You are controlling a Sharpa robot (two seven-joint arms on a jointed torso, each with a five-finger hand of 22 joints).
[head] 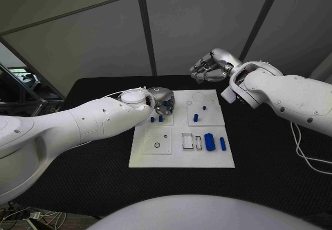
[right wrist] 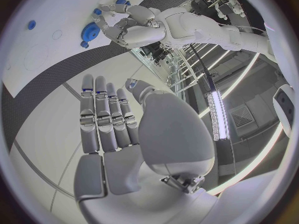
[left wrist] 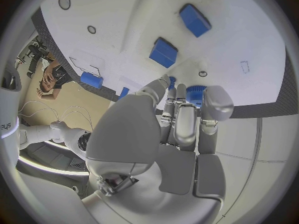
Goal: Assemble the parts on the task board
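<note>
**Camera setup**

Head camera: high, looking steeply down on the black table [head: 277,172], whole white board [head: 181,160] in view. Left wrist camera: behind the left hand [left wrist: 181,119], close over the board's far edge. Right wrist camera: behind the right hand [right wrist: 109,117], farther off. All three share the board's far edge.

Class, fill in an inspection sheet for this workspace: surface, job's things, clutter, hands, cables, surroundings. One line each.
Surface: black table, bare round the board.
Job's things: white task board; blue parts lie and stand on it; a blue toothed part sits at the left fingers.
Clutter: nothing seen.
Hands: left hand low over the board's far left, touching the toothed part, grip unclear; right hand raised beyond the board, fingers straight, holding nothing.
Cables: white cable on the table under the right arm.
Surroundings: grey wall panels behind.
</note>
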